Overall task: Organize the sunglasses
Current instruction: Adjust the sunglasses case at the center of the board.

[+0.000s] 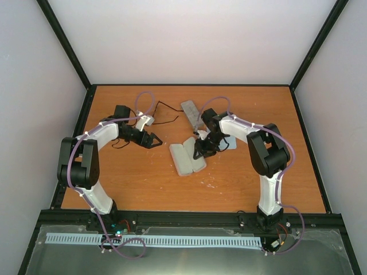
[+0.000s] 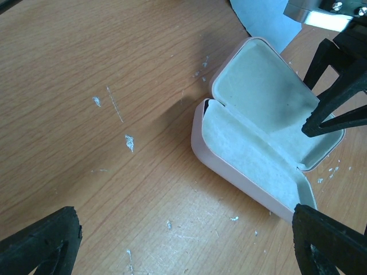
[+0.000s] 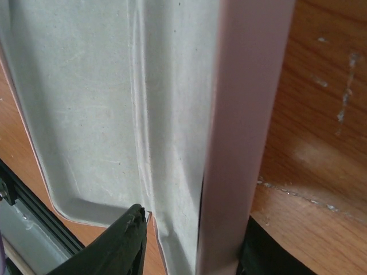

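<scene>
The open pink case (image 1: 186, 158) lies mid-table with its pale lining up. It also shows in the left wrist view (image 2: 258, 132). My right gripper (image 1: 202, 150) is at its right end. In the right wrist view my right gripper (image 3: 195, 243) has one finger (image 3: 117, 246) on the lining side and the other against the pink outer wall (image 3: 241, 114), shut on that half. My left gripper (image 1: 153, 141) is open and empty, left of the case; it shows the same in the left wrist view (image 2: 183, 249). The sunglasses (image 1: 168, 107) show as a thin black outline behind it.
A grey case (image 1: 191, 112) lies at the back, behind the right gripper. A light-blue cloth (image 1: 230, 142) lies under the right arm, and its corner also shows in the left wrist view (image 2: 264, 20). Black posts and pale walls fence the table.
</scene>
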Tool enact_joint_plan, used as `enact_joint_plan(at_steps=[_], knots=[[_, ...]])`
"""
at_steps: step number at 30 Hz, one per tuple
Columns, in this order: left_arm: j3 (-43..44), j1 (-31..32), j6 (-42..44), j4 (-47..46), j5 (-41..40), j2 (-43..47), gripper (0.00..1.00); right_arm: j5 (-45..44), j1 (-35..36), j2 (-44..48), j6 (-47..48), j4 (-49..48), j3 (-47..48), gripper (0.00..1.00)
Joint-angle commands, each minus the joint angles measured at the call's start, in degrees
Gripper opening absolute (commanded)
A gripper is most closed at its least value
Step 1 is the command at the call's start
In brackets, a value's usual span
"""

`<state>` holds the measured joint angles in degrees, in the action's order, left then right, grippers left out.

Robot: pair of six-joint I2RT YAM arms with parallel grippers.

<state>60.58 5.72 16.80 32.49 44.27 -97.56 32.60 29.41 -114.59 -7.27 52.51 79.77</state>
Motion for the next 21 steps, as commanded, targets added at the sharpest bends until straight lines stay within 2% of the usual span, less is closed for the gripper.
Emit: enact_joint_plan(at_steps=[1,5,11,16,19,21], knots=[[-0.11,-0.27,0.01,-1.16,1.34,-0.27,0.99,-0.84,0.91,1.56,-0.03,0.47,0.79,0.38],[-0.11,-0.27,-0.26,-1.53,1.47,-0.40,0.99,-1.54,1.07,1.25,0.50,1.99,1.94,0.15],[0.31,-0.27,-0.47,-1.56,1.61,-0.44,0.99,-6.32,1.93,0.97,2.25,5.80,7.00,0.13],[1.36,-0.24,0.06,-0.43,1.36,-0.15,0.99,-12.92,3.38,1.48,4.85,8.69,14.80,0.13],[2.53,-0.39,0.42,0.08,2.15,1.19,0.99,-21.45,5.45,1.76,8.82,10.44,20.43,0.08],[3.56,-0.96,0.91,0.57,3.95,2.34,0.99,-29.34,8.01,2.24,13.53,11.17,23.40,0.09]])
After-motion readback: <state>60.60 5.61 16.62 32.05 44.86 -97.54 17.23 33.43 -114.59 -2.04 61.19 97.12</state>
